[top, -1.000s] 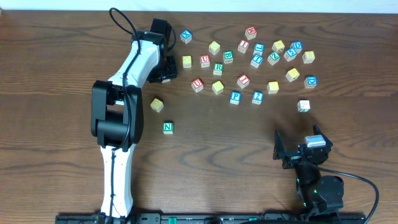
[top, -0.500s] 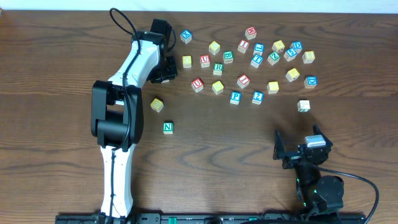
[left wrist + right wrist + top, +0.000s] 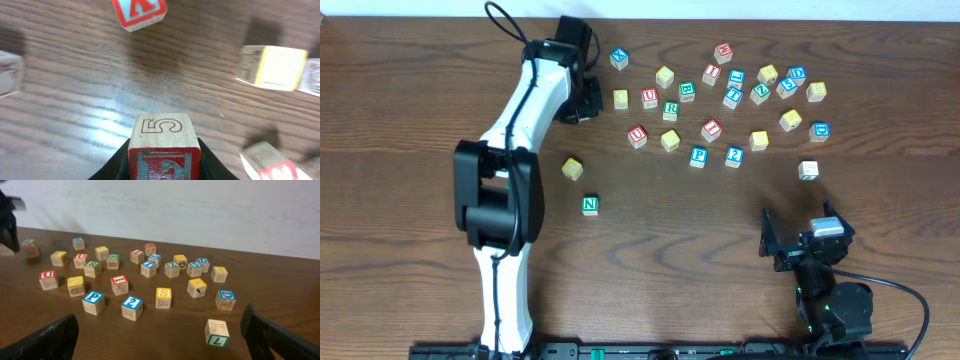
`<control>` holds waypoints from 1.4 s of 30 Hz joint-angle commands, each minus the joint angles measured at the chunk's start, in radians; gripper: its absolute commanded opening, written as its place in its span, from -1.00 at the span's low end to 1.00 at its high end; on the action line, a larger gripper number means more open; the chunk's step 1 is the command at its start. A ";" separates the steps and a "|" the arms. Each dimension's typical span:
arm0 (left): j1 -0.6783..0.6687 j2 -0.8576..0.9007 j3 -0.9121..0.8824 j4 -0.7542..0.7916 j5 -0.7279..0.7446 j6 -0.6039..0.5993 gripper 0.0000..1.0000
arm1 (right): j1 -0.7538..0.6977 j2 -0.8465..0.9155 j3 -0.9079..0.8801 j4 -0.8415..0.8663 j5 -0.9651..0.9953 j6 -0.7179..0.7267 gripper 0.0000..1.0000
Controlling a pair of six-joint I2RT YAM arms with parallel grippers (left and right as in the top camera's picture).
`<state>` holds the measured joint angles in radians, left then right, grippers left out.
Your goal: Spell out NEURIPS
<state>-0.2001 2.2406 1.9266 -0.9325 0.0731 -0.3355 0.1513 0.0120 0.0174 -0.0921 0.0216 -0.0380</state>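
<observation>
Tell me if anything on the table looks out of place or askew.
Nothing spilled or damaged. One yellow cube sits turned at an angle beside the green N cube, both apart from the main cluster.

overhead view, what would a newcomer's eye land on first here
The long white left arm reaches to the far side, its jaws closed on a red-edged cube. Next comes the scatter of colourful letter cubes to its right, with a green N cube sitting alone nearer the front.
</observation>
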 commanded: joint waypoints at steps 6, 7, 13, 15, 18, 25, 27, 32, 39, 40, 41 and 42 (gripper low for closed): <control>-0.003 -0.143 0.023 -0.074 -0.002 0.045 -0.48 | -0.010 -0.005 -0.003 -0.002 0.002 -0.012 0.99; -0.004 -0.160 0.023 -0.090 -0.002 0.054 -0.49 | -0.010 -0.005 -0.003 -0.002 0.002 -0.012 0.98; -0.034 -0.258 0.023 -0.220 -0.002 0.119 -0.55 | -0.010 -0.005 -0.003 -0.002 0.002 -0.012 0.98; -0.051 -0.288 0.023 -0.264 -0.002 0.127 -0.60 | -0.010 -0.005 -0.003 -0.002 0.002 -0.012 0.98; -0.089 -0.330 0.022 -0.320 -0.002 0.169 -0.63 | -0.010 -0.005 -0.003 -0.002 0.002 -0.012 0.99; -0.175 -0.402 0.000 -0.371 -0.007 0.175 -0.84 | -0.010 -0.005 -0.003 -0.002 0.002 -0.012 0.99; -0.195 -0.424 -0.022 -0.368 -0.014 0.174 -0.85 | -0.010 -0.005 -0.003 -0.002 0.002 -0.012 0.98; -0.235 -0.499 -0.128 -0.322 -0.074 0.134 -0.85 | -0.010 -0.005 -0.003 -0.002 0.002 -0.012 0.99; -0.269 -0.672 -0.412 -0.174 -0.069 0.076 -0.85 | -0.010 -0.005 -0.003 -0.002 0.002 -0.012 0.99; -0.274 -0.698 -0.454 -0.149 -0.058 0.072 -0.85 | -0.010 -0.005 -0.003 -0.002 0.002 -0.012 0.98; -0.278 -0.720 -0.494 -0.122 -0.048 0.064 -0.85 | -0.010 -0.005 -0.003 -0.002 0.002 -0.012 0.98; -0.284 -0.740 -0.532 -0.096 -0.034 0.059 -0.84 | -0.010 -0.005 -0.003 -0.002 0.002 -0.012 0.99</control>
<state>-0.4702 1.5562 1.4746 -1.0592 0.0250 -0.2394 0.1513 0.0120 0.0174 -0.0921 0.0216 -0.0376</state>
